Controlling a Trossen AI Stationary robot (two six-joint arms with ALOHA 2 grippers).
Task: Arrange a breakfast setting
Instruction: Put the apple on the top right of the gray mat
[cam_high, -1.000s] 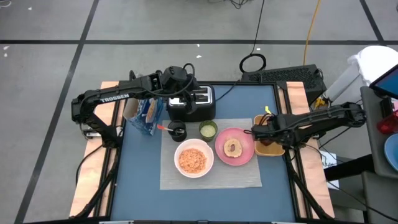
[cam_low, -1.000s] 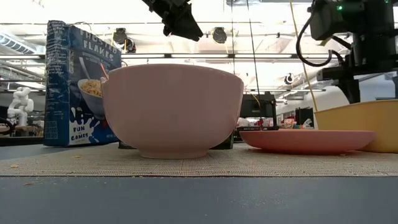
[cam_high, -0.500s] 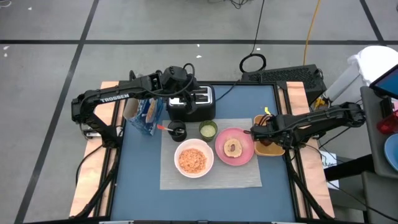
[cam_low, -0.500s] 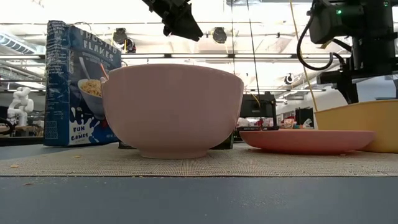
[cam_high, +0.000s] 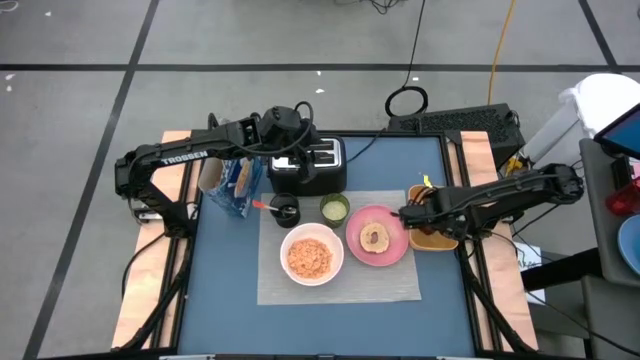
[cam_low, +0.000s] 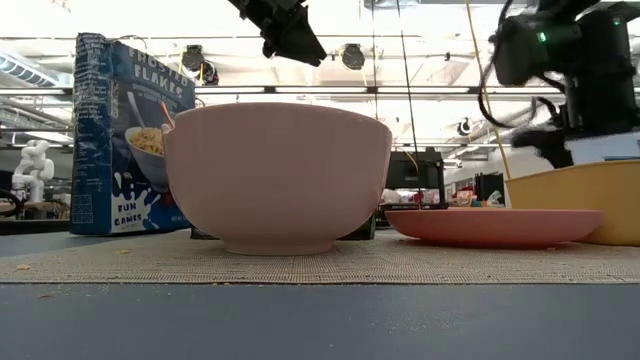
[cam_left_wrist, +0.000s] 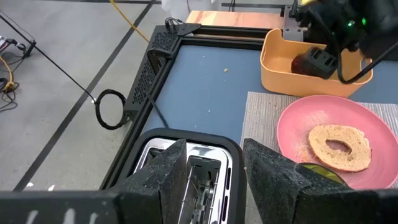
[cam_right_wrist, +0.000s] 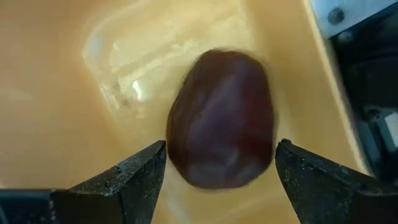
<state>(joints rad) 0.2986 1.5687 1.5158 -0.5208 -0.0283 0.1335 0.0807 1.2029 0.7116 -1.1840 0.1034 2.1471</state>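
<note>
On the grey mat (cam_high: 340, 270), setting largely assembled: white bowl (cam_high: 311, 254) filled with cereal, pink plate (cam_high: 377, 236) bearing a bagel, green cup (cam_high: 334, 208), black cup (cam_high: 287, 211) with spoon, cereal box (cam_high: 236, 187) alongside. Right gripper (cam_right_wrist: 217, 171), fingers spread, straddles a dark rounded item (cam_right_wrist: 222, 118) in the orange tray (cam_high: 434, 228), apparently remaining to transfer. Left gripper (cam_left_wrist: 214, 171), fingers parted and empty, waits above the toaster (cam_high: 308, 165)

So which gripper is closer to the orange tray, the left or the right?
The right. The right gripper is down inside the orange tray, open around a dark red rounded object. The left gripper hovers above the toaster, far across the table.
</note>
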